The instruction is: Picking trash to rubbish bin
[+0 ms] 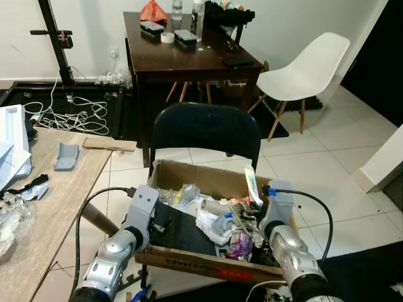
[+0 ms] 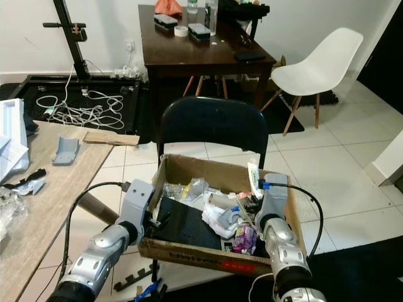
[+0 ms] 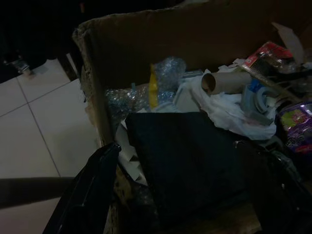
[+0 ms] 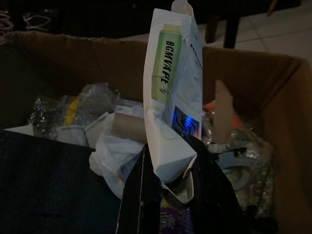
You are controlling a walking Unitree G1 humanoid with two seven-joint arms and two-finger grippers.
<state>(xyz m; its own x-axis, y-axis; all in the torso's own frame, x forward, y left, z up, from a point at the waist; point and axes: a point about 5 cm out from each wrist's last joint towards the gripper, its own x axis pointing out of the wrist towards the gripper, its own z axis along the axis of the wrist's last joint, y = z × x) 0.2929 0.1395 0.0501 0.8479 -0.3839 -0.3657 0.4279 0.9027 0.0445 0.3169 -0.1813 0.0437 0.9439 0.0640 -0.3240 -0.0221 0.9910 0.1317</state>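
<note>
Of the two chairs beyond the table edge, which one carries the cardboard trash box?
The black chair nearest the robot; the cardboard box sits on its seat. The white chair stands apart beside the dark wooden table, carrying nothing.

Both arms are built from rounded silver segments joined by dark seams. Each wrist ends in a flat grey block. A black cable loops out from each wrist block, on the side facing away from the cardboard box (image 1: 189, 261); the right cable ends in a blue connector. The left tool (image 3: 92, 190) and right tool (image 4: 168, 195) have long glossy black fingers.
</note>
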